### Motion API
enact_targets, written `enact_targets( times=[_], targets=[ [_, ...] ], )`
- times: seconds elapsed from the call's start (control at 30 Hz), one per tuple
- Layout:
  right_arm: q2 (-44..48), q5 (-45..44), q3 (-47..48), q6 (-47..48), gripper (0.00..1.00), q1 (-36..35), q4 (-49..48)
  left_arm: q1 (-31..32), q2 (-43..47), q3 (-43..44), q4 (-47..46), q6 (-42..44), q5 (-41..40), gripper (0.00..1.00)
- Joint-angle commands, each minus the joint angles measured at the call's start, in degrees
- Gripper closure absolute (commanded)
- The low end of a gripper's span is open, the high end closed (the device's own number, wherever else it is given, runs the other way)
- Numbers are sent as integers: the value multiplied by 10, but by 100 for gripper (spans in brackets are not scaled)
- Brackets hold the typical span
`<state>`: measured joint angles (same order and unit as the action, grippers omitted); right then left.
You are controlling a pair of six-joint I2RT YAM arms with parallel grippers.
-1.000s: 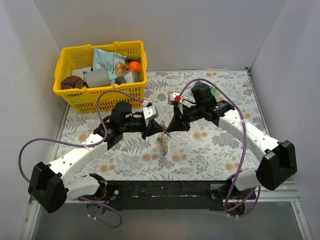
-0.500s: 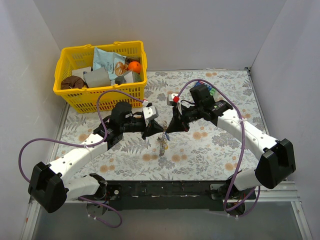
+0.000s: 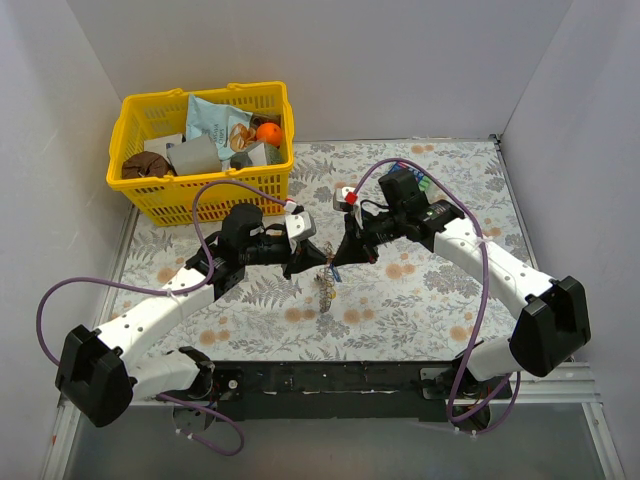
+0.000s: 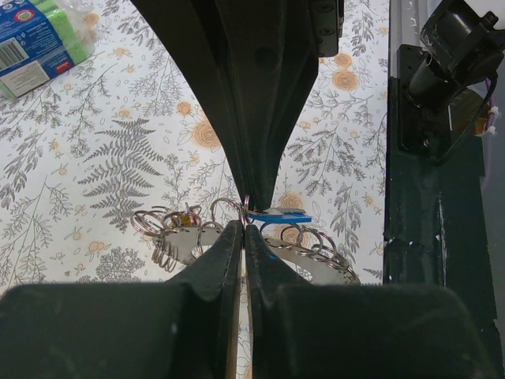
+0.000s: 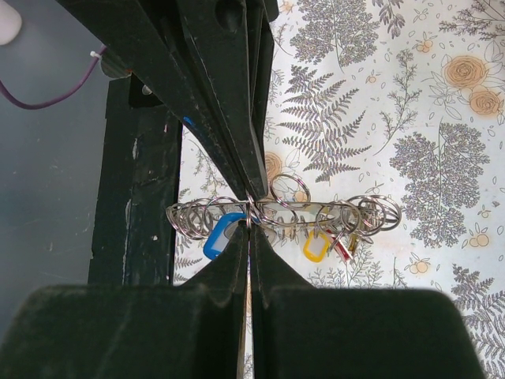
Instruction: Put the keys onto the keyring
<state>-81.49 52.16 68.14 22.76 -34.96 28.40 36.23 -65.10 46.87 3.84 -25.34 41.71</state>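
Note:
The keyring [image 5: 316, 207] hangs edge-on above the floral table, a thin metal hoop strung with several small split rings. On it hang the blue key [image 5: 217, 234], the yellow key [image 5: 317, 247] and a red one [image 5: 341, 248]. My right gripper [image 5: 249, 227] is shut on the keyring beside the blue key. My left gripper [image 4: 243, 229] is shut on the same hoop [image 4: 316, 260] from the opposite side, its tips meeting the right gripper's tips. In the top view both grippers, left [image 3: 312, 262] and right [image 3: 336, 260], meet mid-table with the keyring [image 3: 325, 284] dangling below them.
A yellow basket [image 3: 128, 112] full of odd items stands at the back left. A blue-green packet [image 4: 35, 43] lies on the table behind the right arm. The black base rail [image 4: 434, 197] runs along the near table edge.
Both grippers stay pinched together on the keyring; the hanging bundle has stayed almost where it was.

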Motion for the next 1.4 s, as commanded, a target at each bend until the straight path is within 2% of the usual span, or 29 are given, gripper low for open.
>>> enact_targets(
  times=[0.0, 1.0, 1.37],
  targets=[
    [-2, -8, 2, -2, 99, -2, -19, 2, 31, 14, -30, -1, 22, 100],
    [10, 2, -31, -3, 99, 8, -27, 2, 55, -13, -78, -19, 12, 100],
    [10, 19, -34, 3, 99, 8, -24, 2, 67, -37, -124, -38, 14, 100]
  ],
)
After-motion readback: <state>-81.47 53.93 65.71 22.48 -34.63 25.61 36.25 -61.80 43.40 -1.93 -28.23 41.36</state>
